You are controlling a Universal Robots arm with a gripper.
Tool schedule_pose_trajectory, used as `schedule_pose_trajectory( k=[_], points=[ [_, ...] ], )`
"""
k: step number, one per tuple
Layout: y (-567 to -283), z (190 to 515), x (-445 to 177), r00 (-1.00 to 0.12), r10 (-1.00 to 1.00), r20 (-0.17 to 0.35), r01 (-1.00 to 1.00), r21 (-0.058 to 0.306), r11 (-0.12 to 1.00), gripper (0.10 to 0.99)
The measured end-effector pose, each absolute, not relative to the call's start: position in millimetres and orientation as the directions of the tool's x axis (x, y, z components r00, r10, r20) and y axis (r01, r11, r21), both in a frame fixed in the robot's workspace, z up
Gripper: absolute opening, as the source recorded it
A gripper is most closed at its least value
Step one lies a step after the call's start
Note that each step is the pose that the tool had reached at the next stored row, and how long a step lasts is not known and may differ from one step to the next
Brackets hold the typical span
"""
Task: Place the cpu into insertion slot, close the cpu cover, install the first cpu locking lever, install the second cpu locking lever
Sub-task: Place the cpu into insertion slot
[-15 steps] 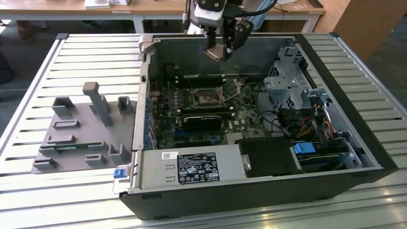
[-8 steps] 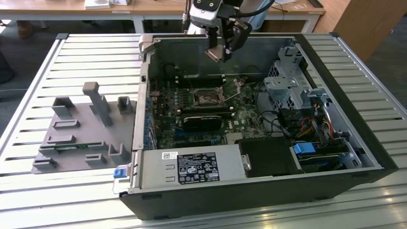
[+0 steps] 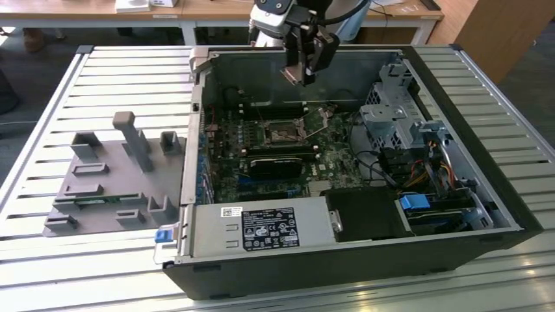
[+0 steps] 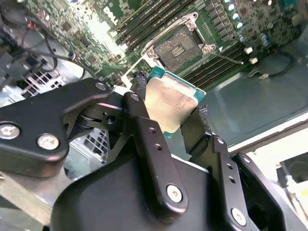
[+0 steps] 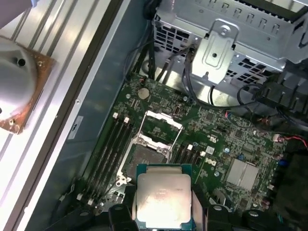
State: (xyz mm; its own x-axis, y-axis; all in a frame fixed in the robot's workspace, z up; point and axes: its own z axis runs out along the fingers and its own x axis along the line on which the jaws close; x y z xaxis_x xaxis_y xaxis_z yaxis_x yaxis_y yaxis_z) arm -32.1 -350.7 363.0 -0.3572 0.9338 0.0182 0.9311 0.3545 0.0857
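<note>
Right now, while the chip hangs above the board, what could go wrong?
The gripper holds the cpu only by its edges; a slip could drop it onto the contacts of the open socket. The cpu cover seems to stand raised beside the socket, so the cpu might catch on it if lowered.

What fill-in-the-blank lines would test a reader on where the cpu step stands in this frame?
1. The hand is ___ on the cpu.
2. The insertion slot is ___, with its contacts bare.
3. The cpu cover is ___, lifted off the slot.

Missing words: shut; empty; open.
</note>
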Motion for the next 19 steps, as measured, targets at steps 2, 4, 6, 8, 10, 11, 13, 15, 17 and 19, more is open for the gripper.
schedule_pose_trajectory(
  k=[2, 4, 6, 8, 10, 11, 13, 15, 17, 19],
  points=[
    [-350.7, 362.7, -32.1, -0.325, 0.945, 0.018, 0.943, 0.086, 0.323, 0.537],
    [-350.7, 362.3, -32.1, -0.294, 0.956, 0.018, 0.953, 0.086, 0.291, 0.537],
    [-350.7, 361.9, -32.1, -0.262, 0.965, 0.018, 0.962, 0.086, 0.259, 0.537],
    [-350.7, 361.6, -32.1, -0.229, 0.973, 0.018, 0.97, 0.086, 0.227, 0.537],
    [-350.7, 361.3, -32.1, -0.197, 0.98, 0.018, 0.977, 0.086, 0.195, 0.537],
    [-350.7, 361.2, -32.1, -0.181, 0.983, 0.018, 0.98, 0.086, 0.179, 0.537],
    [-350.7, 360.8, -32.1, -0.155, 0.988, 0.018, 0.985, 0.084, 0.153, 0.537],
    [-350.7, 360.2, -32.1, -0.135, 0.991, 0.02, 0.988, 0.076, 0.133, 0.537],
    [-350.6, 359.3, -32.1, -0.117, 0.993, 0.021, 0.991, 0.065, 0.116, 0.537],
    [-350.6, 358.3, -32.1, -0.102, 0.995, 0.022, 0.994, 0.053, 0.101, 0.537]
  ],
)
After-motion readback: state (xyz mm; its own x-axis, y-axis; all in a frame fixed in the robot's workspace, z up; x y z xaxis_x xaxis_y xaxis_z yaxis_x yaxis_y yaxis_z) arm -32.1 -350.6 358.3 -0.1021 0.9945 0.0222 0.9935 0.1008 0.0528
